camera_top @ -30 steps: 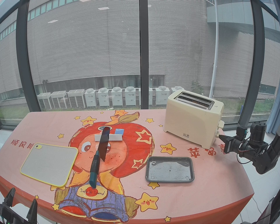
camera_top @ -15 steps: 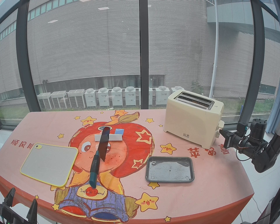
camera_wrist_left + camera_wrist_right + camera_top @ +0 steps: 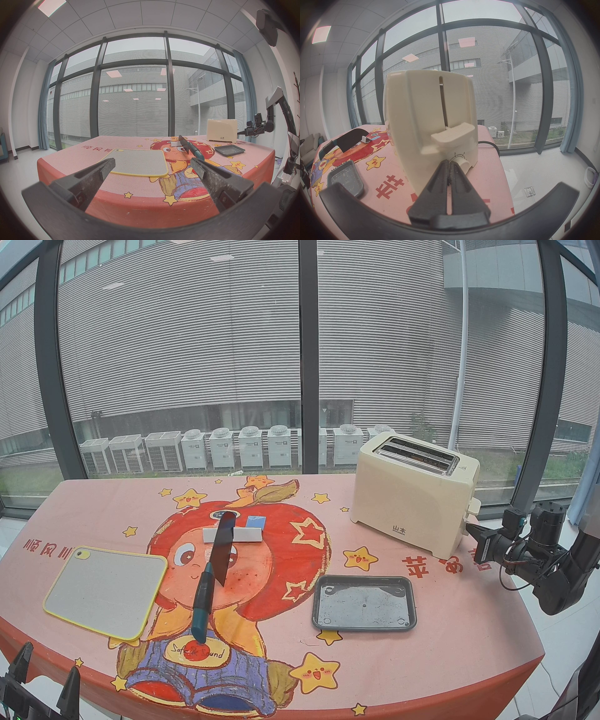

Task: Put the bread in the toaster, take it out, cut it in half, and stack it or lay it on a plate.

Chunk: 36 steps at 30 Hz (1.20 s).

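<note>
A cream toaster (image 3: 415, 490) is seen at the far right of a pink, cartoon-printed table (image 3: 450, 640), with the right tool (image 3: 471, 530) clenched empty at its lever end.

The right tool's fingers are pressed together, and their tips are held just beside the dial (image 3: 461, 162) under the lever (image 3: 453, 135), which is seated at the low end of its slot; contact cannot be told. Something brownish is glimpsed in the toaster's top slots, too unclear to name. A dark rectangular tray (image 3: 364, 602) is laid in front of the toaster. Near the table's middle a teal-handled knife (image 3: 209, 577) is propped with its blade on a small grey block (image 3: 244, 534). A yellow-rimmed cutting board (image 3: 103, 590) is laid at the left. The left tool (image 3: 152, 162) is held released, jaws wide apart, before the table's near edge.
</note>
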Motion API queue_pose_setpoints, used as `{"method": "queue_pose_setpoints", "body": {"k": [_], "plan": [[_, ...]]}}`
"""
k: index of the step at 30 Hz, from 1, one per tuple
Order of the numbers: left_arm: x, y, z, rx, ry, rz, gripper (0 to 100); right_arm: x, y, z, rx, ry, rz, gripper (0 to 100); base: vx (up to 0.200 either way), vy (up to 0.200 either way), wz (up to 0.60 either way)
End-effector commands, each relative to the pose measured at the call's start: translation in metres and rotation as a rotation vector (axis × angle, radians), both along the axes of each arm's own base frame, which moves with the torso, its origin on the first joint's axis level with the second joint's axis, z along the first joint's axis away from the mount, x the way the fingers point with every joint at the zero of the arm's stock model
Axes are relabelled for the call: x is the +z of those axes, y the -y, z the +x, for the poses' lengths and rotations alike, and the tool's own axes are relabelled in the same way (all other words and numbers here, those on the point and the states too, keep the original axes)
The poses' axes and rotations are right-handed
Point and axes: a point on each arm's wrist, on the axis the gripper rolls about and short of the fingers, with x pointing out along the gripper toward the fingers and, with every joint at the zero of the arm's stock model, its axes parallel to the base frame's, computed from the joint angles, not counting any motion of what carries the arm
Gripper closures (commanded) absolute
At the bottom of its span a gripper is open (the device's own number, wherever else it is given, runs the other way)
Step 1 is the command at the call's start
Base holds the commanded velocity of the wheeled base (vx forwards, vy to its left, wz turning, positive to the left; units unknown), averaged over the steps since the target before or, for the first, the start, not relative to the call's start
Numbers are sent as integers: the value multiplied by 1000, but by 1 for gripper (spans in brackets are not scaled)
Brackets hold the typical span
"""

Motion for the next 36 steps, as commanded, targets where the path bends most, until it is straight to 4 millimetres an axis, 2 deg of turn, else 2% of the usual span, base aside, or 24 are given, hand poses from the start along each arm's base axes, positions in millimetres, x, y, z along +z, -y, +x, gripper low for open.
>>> {"method": "queue_pose_setpoints", "body": {"k": [1, 36], "plan": [[-5, 0, 1, 0, -18, 0, 0, -3, 1, 0, -1, -10, 0, 100, 0, 0, 0], [-5, 0, 1, 0, -18, 0, 0, -13, 0, -6, 2, -56, -10, 100, 0, 0, 0]]}}
